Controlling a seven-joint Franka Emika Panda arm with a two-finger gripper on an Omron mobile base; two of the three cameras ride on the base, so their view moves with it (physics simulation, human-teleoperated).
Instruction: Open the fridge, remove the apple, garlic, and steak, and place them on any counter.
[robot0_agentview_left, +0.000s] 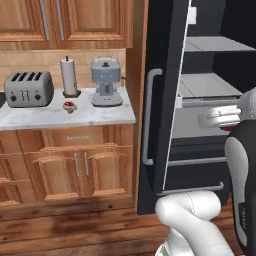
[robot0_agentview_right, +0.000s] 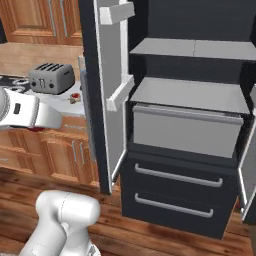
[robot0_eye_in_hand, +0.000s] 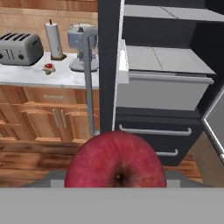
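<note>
from the left: the toaster (robot0_agentview_left: 29, 89) sits at the counter's (robot0_agentview_left: 100, 114) back left edge, the steak (robot0_agentview_left: 69, 105) mid-counter. the fridge (robot0_agentview_right: 185, 115) stands open. our gripper (robot0_eye_in_hand: 116, 183) holds the apple (robot0_eye_in_hand: 116, 162) in wide-spread fingers (smooth, firm, light; grip its widest girth).

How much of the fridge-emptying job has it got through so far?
The fridge stands open, and the steak lies on the counter. The apple looks gripped, held up outside the fridge and not yet set down. The garlic is already out, on the counter just in front of the steak.
</note>
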